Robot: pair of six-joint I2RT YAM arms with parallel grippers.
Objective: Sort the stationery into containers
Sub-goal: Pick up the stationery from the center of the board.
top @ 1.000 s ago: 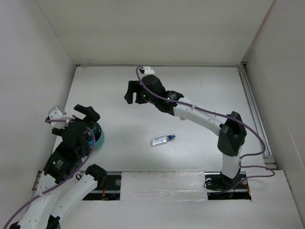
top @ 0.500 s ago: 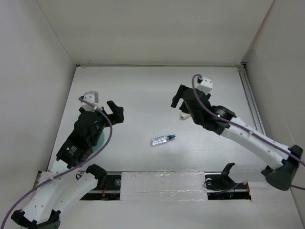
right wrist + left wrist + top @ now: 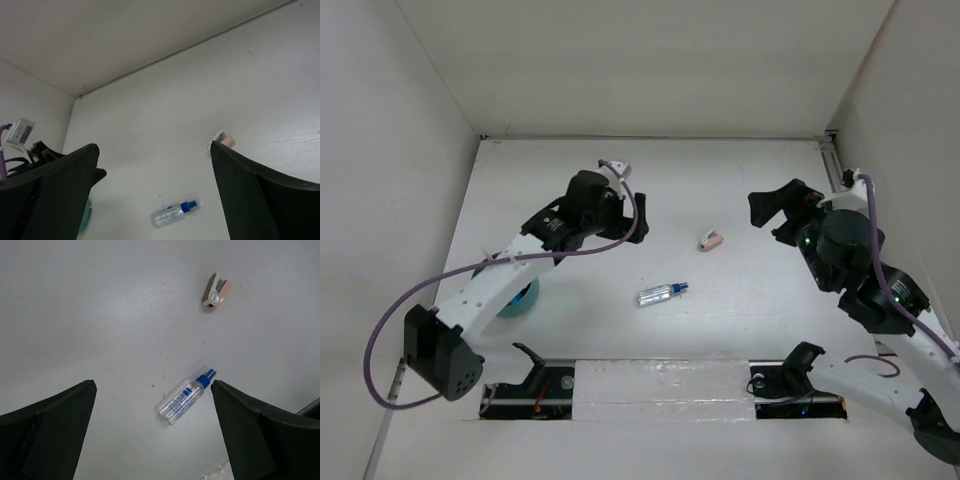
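Observation:
A clear blue-capped bottle (image 3: 662,293) lies mid-table, also seen in the left wrist view (image 3: 186,399) and the right wrist view (image 3: 175,212). The pinkish stapler (image 3: 711,240) rests further back and to the right (image 3: 216,291) (image 3: 223,140). The teal cup (image 3: 520,298) stands at the left, mostly hidden under the left arm. My left gripper (image 3: 632,215) hovers open, high over the table to the left of the stapler, its fingers framing the bottle (image 3: 155,430). My right gripper (image 3: 772,215) is open and empty (image 3: 155,195), raised to the right of the stapler.
White walls close the table on the left, back and right. A metal rail (image 3: 850,230) runs along the right edge. The arm bases and a taped strip (image 3: 660,385) sit at the near edge.
The left arm swung from over the cup toward the table's middle. The right arm pulled back from the far left-centre to the right, its jaws widening; the stapler now lies uncovered.

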